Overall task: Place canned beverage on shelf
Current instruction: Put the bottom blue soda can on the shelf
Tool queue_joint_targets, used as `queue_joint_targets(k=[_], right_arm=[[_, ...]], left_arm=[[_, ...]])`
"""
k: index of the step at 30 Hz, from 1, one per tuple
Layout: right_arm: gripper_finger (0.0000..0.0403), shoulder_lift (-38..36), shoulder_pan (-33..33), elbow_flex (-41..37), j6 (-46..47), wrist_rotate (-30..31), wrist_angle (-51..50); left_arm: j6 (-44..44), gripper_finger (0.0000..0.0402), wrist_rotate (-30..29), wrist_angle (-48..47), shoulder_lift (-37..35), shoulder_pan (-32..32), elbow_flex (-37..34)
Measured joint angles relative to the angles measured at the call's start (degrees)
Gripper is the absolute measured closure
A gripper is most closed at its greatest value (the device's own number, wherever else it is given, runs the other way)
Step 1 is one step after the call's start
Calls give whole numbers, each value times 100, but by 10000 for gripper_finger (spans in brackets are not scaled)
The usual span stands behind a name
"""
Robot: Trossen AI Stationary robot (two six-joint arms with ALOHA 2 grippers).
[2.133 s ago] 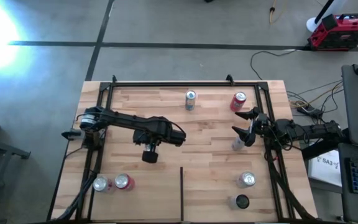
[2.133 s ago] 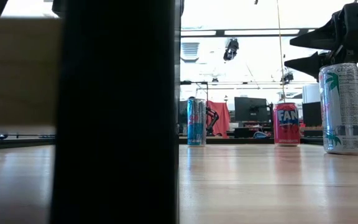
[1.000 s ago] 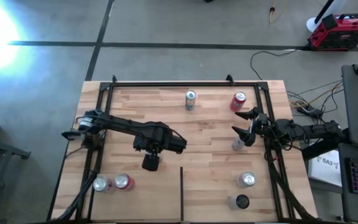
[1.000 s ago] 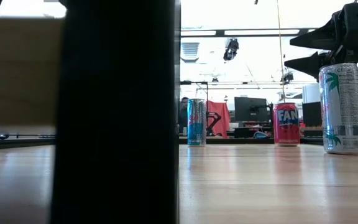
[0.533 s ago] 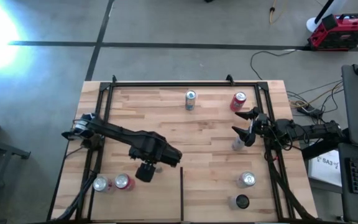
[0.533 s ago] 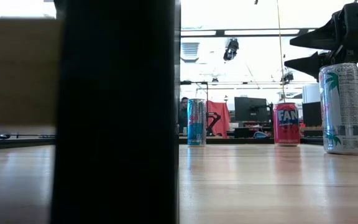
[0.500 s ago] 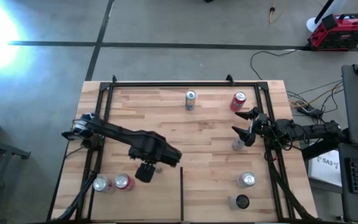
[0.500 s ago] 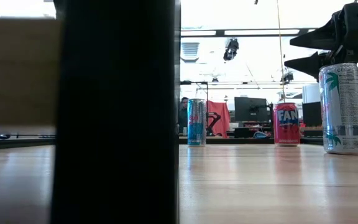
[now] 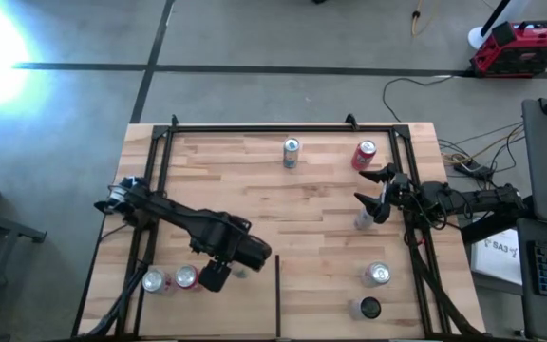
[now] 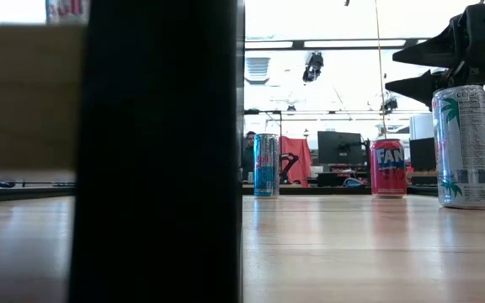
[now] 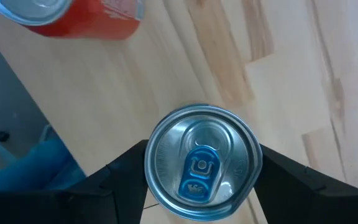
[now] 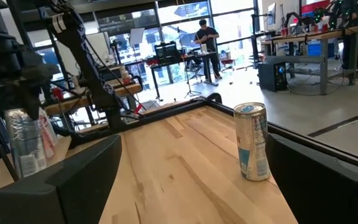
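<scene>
Since the earlier frames the left claw (image 9: 213, 276) had swung from the middle of the shelf (image 9: 321, 204) toward the near left corner, and it held a silver can (image 11: 202, 162) with a blue pull tab, lifted off the table. Its fingers (image 11: 124, 167) stood part open, one on each side of the can's rim, with the can gripped. By my reading this was the carry step: the next move called for lowering the held can beside the red can, then letting go. A red can (image 9: 187, 276) stood just beside the claw on its outer side, close enough that a finger might clip it on the way down, and another silver can (image 9: 153, 280) stood beyond that. The thin black divider (image 9: 277, 294) lay on the claw's other side, near but apart. The right claw (image 9: 372, 193) waited at the far right rail, fingers apart and empty, beside a pale can (image 10: 464, 146). Two cans stood along the back edge (image 9: 291, 152) (image 9: 365, 155), well apart from the work.
</scene>
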Motion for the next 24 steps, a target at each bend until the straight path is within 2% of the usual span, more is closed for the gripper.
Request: queue_joint_targets(k=[9, 24], right_arm=[[21, 1, 2, 0, -1, 0, -1], [21, 2, 0, 0, -3, 0, 0]], left_arm=[[204, 171, -15, -3, 0, -369, -231], [549, 169, -75, -2, -3, -536, -355]])
